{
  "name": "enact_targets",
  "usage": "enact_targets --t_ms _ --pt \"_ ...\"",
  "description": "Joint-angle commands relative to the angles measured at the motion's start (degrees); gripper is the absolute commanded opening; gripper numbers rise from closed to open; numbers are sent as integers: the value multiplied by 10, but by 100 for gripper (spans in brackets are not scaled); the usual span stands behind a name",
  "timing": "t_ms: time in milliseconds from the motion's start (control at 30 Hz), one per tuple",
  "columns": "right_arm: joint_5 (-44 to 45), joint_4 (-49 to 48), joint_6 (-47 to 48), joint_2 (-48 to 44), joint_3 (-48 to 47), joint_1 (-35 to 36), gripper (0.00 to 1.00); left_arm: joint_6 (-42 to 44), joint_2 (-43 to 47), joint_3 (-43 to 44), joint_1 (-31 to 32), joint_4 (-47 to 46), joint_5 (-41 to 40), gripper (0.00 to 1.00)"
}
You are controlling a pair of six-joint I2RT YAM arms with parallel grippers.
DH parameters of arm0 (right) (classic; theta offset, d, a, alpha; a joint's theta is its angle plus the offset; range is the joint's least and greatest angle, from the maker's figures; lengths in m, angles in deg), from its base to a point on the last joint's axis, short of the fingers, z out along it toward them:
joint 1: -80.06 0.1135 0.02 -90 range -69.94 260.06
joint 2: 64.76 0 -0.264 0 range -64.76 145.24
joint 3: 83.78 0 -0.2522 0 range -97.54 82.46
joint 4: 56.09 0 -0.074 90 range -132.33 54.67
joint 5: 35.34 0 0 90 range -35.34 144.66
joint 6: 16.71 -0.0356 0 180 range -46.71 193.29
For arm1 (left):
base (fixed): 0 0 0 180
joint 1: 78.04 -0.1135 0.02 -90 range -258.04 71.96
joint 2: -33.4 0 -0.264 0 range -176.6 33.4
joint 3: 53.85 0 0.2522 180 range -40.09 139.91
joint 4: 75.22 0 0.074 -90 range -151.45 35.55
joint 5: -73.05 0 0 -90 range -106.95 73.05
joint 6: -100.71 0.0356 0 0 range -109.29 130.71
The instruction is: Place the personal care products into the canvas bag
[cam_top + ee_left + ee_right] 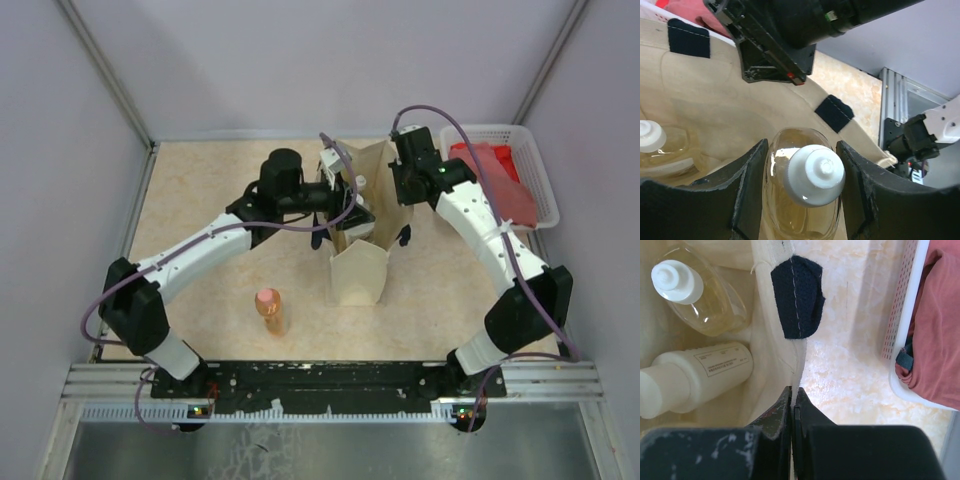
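The canvas bag [358,275] stands open at mid-table. My left gripper [801,165] is shut on an amber bottle with a white cap [807,200], cap up, and holds it in the bag's mouth [352,205]. A second amber bottle [660,147] lies inside the bag; it also shows in the right wrist view [700,300] above the cream bottle [695,377]. My right gripper [794,392] is shut on the bag's rim [775,340] just below a navy strap end [797,295]. The orange bottle with a pink cap [269,310] stands on the table left of the bag.
A white plastic basket [528,150] with red cloth [495,175] stands at the back right, close to the right arm; it also shows in the right wrist view [900,315]. Enclosure walls border the table on three sides.
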Motion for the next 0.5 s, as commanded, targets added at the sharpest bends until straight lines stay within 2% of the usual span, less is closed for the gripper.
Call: enact_targets --t_ms 0,467 --pt "10 20 2 -7 -39 -2 0 32 -12 13 9 -98 -29 0" --pt "8 20 3 -9 -33 -2 0 59 -88 -18 21 -127 -95 0"
